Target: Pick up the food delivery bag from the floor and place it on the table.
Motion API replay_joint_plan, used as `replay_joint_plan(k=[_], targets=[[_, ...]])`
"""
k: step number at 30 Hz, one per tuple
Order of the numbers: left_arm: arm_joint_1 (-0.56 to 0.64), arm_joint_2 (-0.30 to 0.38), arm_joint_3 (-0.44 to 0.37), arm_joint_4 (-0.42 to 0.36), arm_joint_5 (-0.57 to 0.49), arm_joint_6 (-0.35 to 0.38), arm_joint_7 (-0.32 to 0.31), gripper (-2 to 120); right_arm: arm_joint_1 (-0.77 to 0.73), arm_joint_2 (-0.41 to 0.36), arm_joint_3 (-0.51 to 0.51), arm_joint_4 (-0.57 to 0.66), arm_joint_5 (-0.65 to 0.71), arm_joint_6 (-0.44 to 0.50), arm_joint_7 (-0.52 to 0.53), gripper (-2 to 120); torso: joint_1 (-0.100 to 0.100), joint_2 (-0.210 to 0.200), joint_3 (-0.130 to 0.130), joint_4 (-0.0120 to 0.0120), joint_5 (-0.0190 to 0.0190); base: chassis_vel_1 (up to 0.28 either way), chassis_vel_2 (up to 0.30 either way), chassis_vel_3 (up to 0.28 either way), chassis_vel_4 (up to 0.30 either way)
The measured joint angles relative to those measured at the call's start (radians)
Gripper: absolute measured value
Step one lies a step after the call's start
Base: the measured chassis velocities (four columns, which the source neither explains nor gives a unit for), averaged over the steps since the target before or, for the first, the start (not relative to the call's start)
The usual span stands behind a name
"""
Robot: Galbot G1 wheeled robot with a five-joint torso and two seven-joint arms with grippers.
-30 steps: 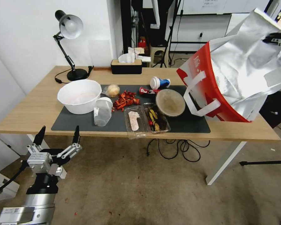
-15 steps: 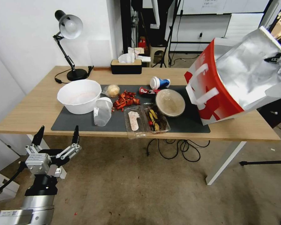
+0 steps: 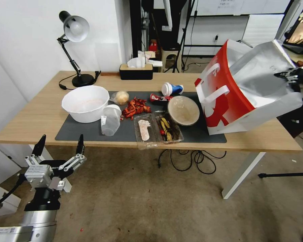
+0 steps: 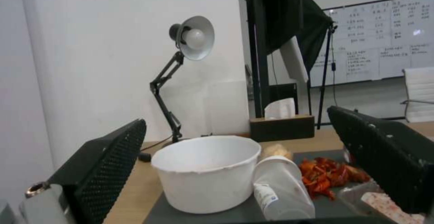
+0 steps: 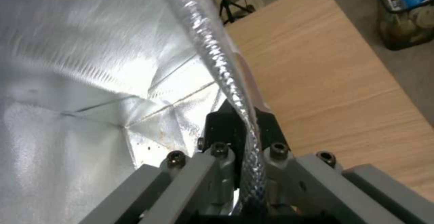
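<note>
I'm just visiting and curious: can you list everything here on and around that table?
food delivery bag: 1, red-white, foil-lined, tilted on table's right end
table: 1, light wood, dark mat
bowl: 1, white, mat's left
brown bowl: 1, beside bag
clear cup: 1, lying by white bowl
red scraps: pile, mid-mat
clear trays: 2, front edge
lamp: 1, black, back left
tissue box: 1, dark, back
cables: black, floor
left gripper: open, low before table
right gripper: shut on bag's rim

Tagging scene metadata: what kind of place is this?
Likely an office or lab workspace staged as a meal table: whiteboard, tripod stands, desk lamp, cables on the floor.
</note>
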Motion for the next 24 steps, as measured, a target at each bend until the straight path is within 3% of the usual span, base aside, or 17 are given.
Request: replay_joint_plan(k=[24], targets=[[-0.001, -0.012, 0.009, 0.007, 0.007, 0.001, 0.024, 100, 0.151, 0.067, -0.166, -0.061, -0.024, -0.001, 0.042, 0, 0.000, 0.000, 0.000, -0.0001, 0.0000, 0.000, 0.000, 0.000, 0.000]])
